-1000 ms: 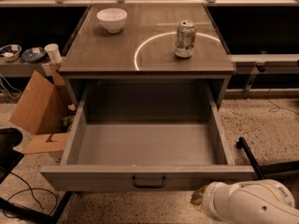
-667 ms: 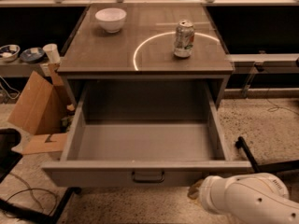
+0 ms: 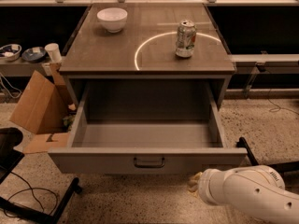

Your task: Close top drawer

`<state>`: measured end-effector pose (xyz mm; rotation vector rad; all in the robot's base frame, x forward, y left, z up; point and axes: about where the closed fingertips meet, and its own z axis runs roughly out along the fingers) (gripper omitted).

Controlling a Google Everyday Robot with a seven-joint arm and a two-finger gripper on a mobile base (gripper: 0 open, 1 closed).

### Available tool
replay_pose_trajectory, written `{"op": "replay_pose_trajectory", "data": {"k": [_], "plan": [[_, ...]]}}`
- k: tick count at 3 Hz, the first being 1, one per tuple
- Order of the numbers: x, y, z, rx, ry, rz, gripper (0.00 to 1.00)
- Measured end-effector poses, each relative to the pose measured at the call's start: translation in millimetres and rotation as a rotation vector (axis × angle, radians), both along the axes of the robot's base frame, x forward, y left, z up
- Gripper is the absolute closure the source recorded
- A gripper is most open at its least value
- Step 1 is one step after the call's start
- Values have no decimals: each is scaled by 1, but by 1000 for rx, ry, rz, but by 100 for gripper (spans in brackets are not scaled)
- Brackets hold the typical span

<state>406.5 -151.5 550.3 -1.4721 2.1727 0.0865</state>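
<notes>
Speckled floor [image 3: 140, 199] surrounding a grey cabinet [image 3: 93, 55], seen from above and in front.

**Partly hidden or cut off.** The top drawer [image 3: 93, 162] is pulled far out of the cabinet toward the camera. Its front panel screens whatever lies below it on the cabinet face. The white robot arm [image 3: 247, 192] enters at the lower right and is cut off by the right and bottom edges. The gripper [image 3: 193, 185] shows only as a small yellowish tip at the arm's left end, low, just below the right part of the drawer front. Whether it is open or closed cannot be told, nor whether it touches the panel. A dark object [image 3: 8, 146] at lower left is cropped by the edge and cannot be identified. A thin cable [image 3: 23, 190] loops beside it.

**Counts.**
- One drawer is in view, with one small dark handle [image 3: 149, 163] centred on its front.
- The cabinet top carries one white bowl [image 3: 112, 18] at rear left and one upright drinks can [image 3: 186, 38] at right.
- The can stands just inside one bright arc of light [image 3: 140, 50], well apart from the bowl.
- Left of the cabinet, one open cardboard box [image 3: 39, 106] leans against its side.
- A low side shelf [image 3: 18, 68] holds two dishes [image 3: 9, 51] and one paper cup [image 3: 53, 52].
</notes>
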Motion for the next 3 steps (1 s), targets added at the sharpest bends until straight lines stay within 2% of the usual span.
{"op": "replay_pose_trajectory", "data": {"k": [1,2,3], "plan": [[45,-5,11,-25,-76,37,100],[43,-5,11,-25,-76,37,100],[75,-10,22,-48,-122,54,100]]}}
